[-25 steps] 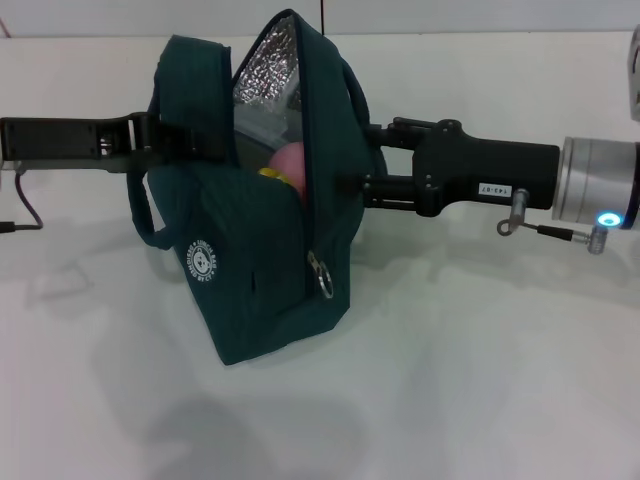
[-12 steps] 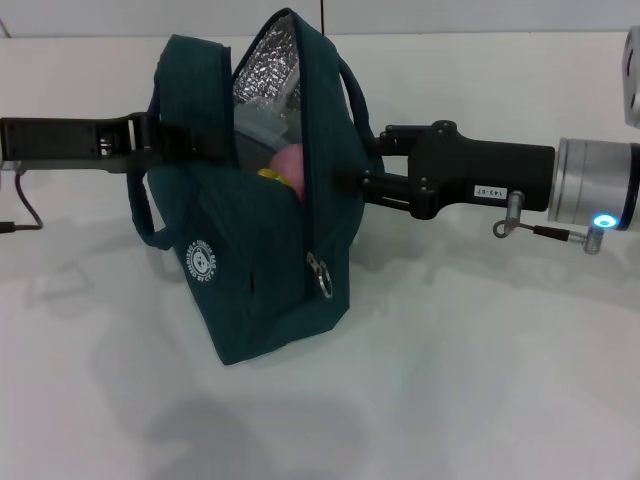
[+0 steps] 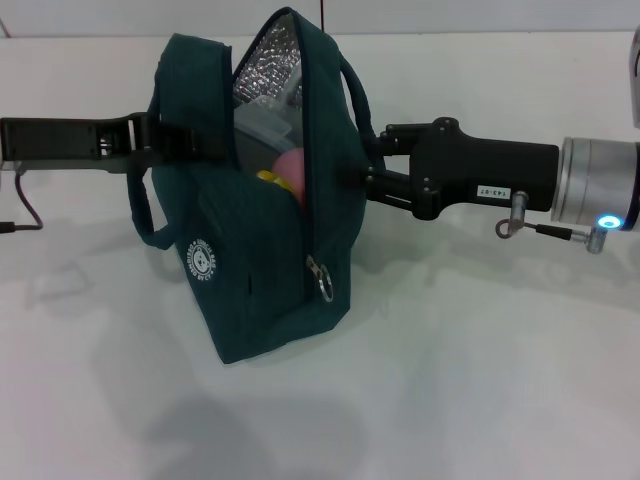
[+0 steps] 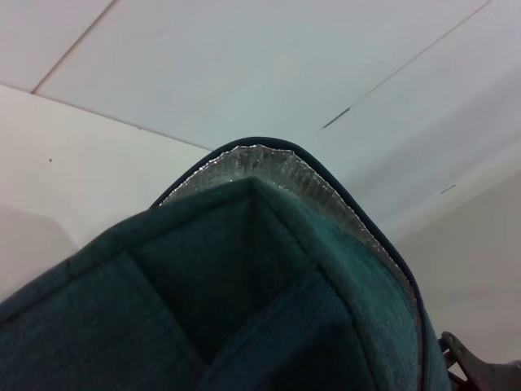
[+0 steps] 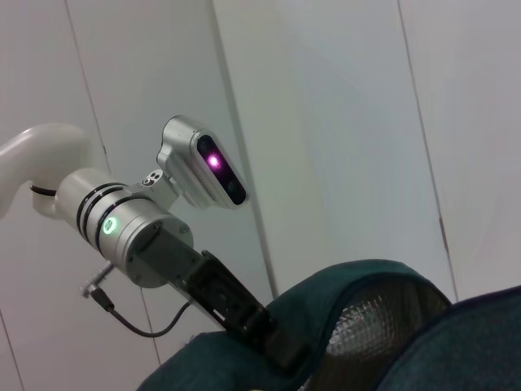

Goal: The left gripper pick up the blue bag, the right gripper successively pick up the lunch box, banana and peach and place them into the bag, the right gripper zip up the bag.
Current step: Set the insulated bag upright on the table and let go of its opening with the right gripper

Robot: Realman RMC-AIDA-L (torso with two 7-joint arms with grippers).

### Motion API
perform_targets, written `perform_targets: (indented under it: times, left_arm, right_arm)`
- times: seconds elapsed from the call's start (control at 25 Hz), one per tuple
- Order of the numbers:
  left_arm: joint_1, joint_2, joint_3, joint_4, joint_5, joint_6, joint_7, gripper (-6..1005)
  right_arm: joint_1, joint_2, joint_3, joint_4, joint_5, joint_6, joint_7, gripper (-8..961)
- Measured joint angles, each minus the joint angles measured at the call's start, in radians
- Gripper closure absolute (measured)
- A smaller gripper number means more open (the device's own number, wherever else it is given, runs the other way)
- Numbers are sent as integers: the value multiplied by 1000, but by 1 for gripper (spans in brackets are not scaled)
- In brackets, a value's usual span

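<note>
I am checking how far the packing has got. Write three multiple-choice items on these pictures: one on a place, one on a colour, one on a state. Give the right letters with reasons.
1. Where does the peach lie?
A. on the table beside the bag
B. inside the blue bag
C. in the right pincer

2. What colour is the bag's lining?
A. silver foil
B. red
C. black

3. How does the bag's zipper stand?
A. shut all the way
B. torn off
C. open along the upper part, with the ring pull low on the bag

Answers:
1 B: pink fruit shows through the opening, next to a bit of yellow.
2 A: shiny silver shows inside the open top in the head view and both wrist views.
3 C: the opening gapes from the top down and the ring hangs near the lower part.

The left pincer and the right pincer meet the bag from either side.
</note>
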Motion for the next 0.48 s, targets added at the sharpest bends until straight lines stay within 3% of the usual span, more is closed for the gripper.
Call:
perform_targets:
  times: [0.48]
  left_arm:
    - [0, 0, 1, 0, -3, 3, 0, 964]
  right_arm:
    - [0, 0, -17, -10, 1, -39, -1, 666]
